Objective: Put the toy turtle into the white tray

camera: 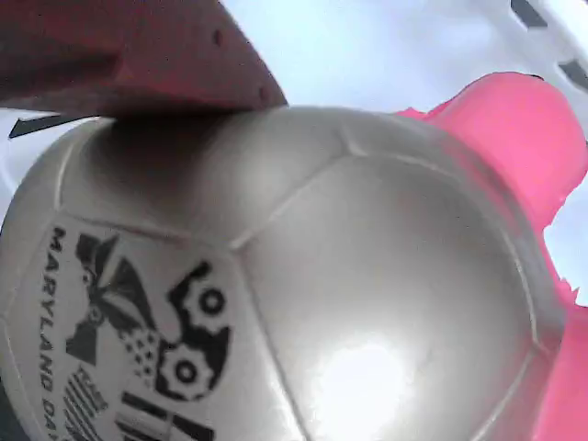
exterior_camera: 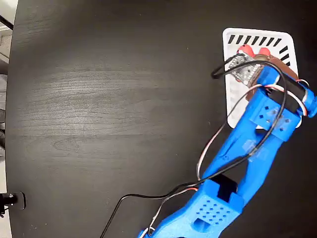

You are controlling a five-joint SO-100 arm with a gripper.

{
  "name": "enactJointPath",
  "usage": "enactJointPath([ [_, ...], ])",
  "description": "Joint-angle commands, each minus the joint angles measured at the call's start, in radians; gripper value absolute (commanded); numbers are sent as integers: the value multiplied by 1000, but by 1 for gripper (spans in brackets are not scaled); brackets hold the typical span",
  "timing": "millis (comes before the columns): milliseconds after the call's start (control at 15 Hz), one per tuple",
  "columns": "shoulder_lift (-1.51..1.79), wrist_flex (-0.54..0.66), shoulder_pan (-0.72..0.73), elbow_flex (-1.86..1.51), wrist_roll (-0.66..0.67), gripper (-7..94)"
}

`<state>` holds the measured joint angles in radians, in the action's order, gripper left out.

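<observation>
The toy turtle [exterior_camera: 246, 51] is over the far end of the white tray [exterior_camera: 234, 99], near its row of dark slots. Its red head and a leg poke out past the blue arm's gripper [exterior_camera: 251, 63], which covers most of the shell. In the wrist view the gold-beige shell [camera: 367, 276] with dark markings fills the frame. A dark red finger [camera: 138, 55] presses on the shell's top, and a red leg [camera: 514, 147] sticks out at the right. White tray floor [camera: 386, 46] shows behind. The gripper looks shut on the turtle; the other finger is hidden.
The tray lies at the upper right of a dark wood-grain table [exterior_camera: 109, 99]. The blue arm [exterior_camera: 257, 139] runs up from the bottom edge with loose black and white cables [exterior_camera: 163, 196] trailing to its left. A small black object [exterior_camera: 12, 201] sits at the table's lower left edge.
</observation>
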<state>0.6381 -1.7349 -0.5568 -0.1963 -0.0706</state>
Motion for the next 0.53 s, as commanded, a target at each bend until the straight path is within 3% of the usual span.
enactJointPath([
  [0, 35, -48, -12, 71, 3, -1],
  [267, 23, -49, -29, 77, 9, 3],
  [467, 18, -48, -52, 63, 20, 34],
])
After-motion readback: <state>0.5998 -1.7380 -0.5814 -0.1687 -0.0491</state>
